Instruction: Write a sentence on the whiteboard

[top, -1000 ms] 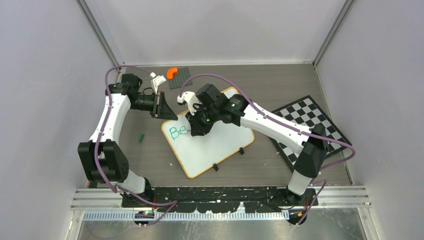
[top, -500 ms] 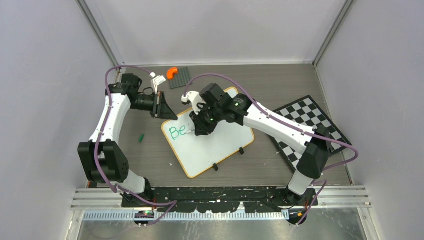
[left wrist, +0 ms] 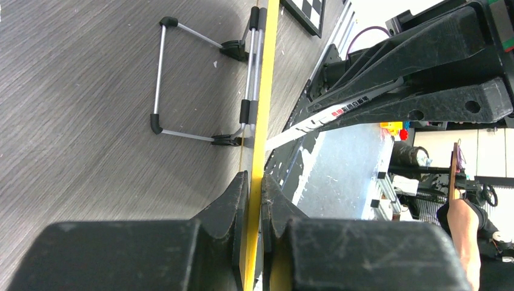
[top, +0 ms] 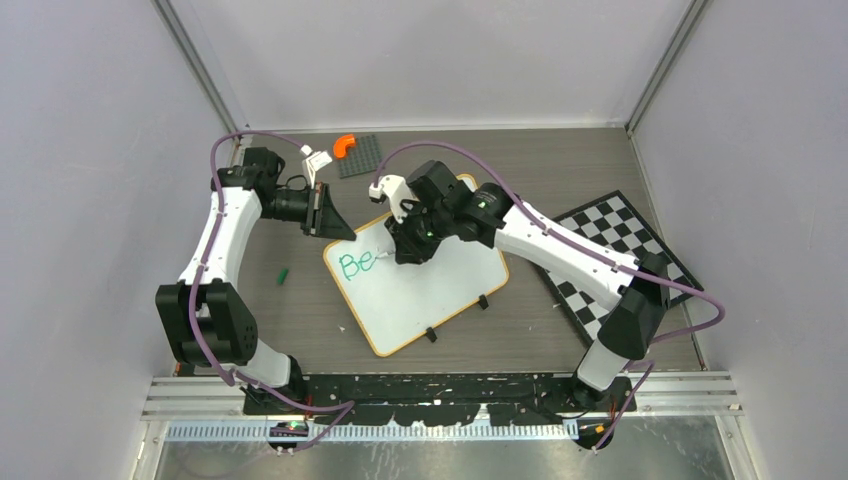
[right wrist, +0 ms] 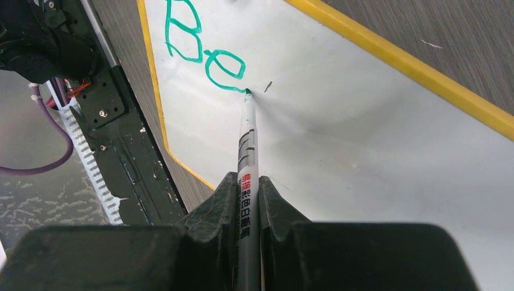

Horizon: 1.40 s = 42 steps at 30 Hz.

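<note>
Right gripper [right wrist: 247, 182]: closed on the barrel of a green marker [right wrist: 245, 136]. The barrel runs out between the jaws, with its tip at the board surface just past the "e".

Sentence [right wrist: 206, 51]: green handwriting. Only "Be" is present, at the left end of the writing face, near the left-hand rim in the top view.

Whiteboard [top: 440, 290]: white face, orange-yellow rim, rounded corners. It lies at an angle on the table in front of both arms, with its small black clip feet [top: 483, 301] along the near-right edge. A wire stand [left wrist: 182, 79] shows against the board in the left wrist view.

Left gripper [left wrist: 254, 182]: jaws pinched onto the whiteboard's rim at the far-left corner, one jaw on each side of the yellow edge.

Table [top: 520, 340]: grey wood-grain.

Checkerboard [top: 640, 240]: black and white, flat on the table to the right of the whiteboard and apart from it.

Studded grey plate [top: 365, 158]: at the far edge of the table, with an orange curved piece [top: 344, 145] on its left end.

Small green item [top: 283, 273]: on the table left of the whiteboard, possibly the marker's cap, but too small to confirm.
</note>
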Motion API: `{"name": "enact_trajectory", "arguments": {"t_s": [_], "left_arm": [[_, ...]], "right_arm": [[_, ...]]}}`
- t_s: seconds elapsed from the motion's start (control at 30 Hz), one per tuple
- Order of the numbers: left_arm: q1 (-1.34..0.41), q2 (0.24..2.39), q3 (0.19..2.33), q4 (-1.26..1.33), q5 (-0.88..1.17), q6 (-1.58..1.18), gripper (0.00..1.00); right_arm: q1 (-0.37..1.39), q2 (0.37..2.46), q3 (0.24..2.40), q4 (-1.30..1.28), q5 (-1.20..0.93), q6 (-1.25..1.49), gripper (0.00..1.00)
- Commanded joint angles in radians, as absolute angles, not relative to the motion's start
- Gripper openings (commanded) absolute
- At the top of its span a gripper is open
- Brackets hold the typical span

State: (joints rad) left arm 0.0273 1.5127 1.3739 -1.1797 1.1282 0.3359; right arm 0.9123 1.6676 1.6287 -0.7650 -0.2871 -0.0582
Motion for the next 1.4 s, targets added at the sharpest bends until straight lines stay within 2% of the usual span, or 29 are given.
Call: {"name": "enact_trajectory", "arguments": {"t_s": [0.0,0.97,1.37], "left_arm": [[0.022,1.5,1.387,-1.194,1.114,0.314,0.0],[0.022,1.503,1.389,-1.193,1.111,0.311,0.0],[0.023,1.497,1.389,-1.192,1.111,0.309,0.0]], "right_arm": [[0.908,1.638,1.679,-0.745,-0.252,-0.078,0.0],[0.863,1.63,1.67,-0.774,-0.232,-0.094,0.0],[0.865,1.625,1.734,-0.775,-0.285,-0.08,0.0]]}}
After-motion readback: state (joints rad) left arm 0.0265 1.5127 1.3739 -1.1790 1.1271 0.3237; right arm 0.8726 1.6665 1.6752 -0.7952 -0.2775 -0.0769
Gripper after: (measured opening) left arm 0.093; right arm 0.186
